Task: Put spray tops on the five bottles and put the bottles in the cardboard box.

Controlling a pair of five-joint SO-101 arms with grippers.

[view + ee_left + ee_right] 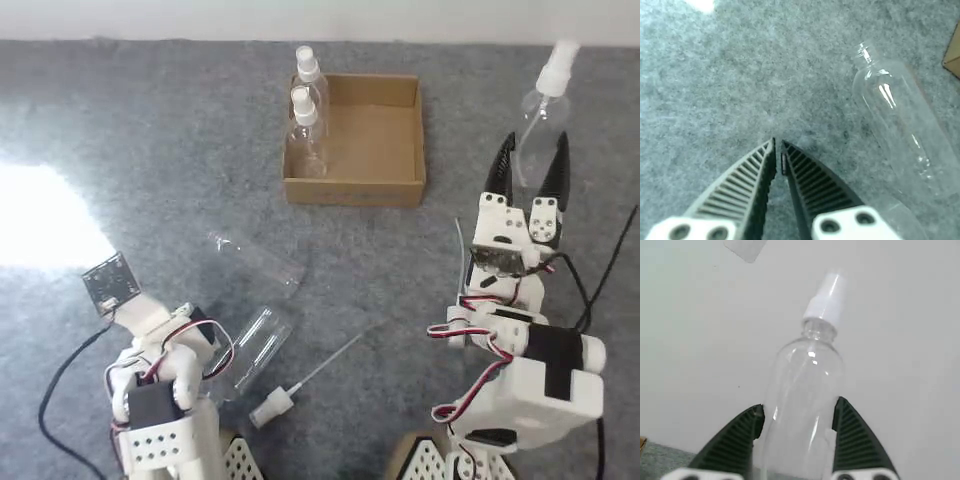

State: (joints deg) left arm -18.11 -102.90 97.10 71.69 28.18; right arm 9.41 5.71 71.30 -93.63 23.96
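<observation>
Nearest, between the two arms, a loose spray top (272, 405) lies on the grey bench (120, 110). It is white, and its thin tube points to the far right. Just beside it, close to the left arm, a clear bottle (252, 350) without top lies on its side. The left tool (778, 145) hangs low over the bench, its jaws almost together with nothing between them. A little farther a second open bottle (900, 120) lies with its bare neck toward the left.

On the right, the right tool (535, 150) is clamped on a capped bottle (545, 110), transparent with a white spray top. It is raised, to the right of the cardboard box (400, 185) and apart from it.

The box is open on top, with low walls. One capped bottle (305, 135) is inside at its left wall. Another (313, 85) is at the far left corner, and I cannot tell if it is inside.

The bench cover looks like felt. A bright patch of light (40, 215) lies at the left, and a white wall (150, 18) runs behind the far edge.
</observation>
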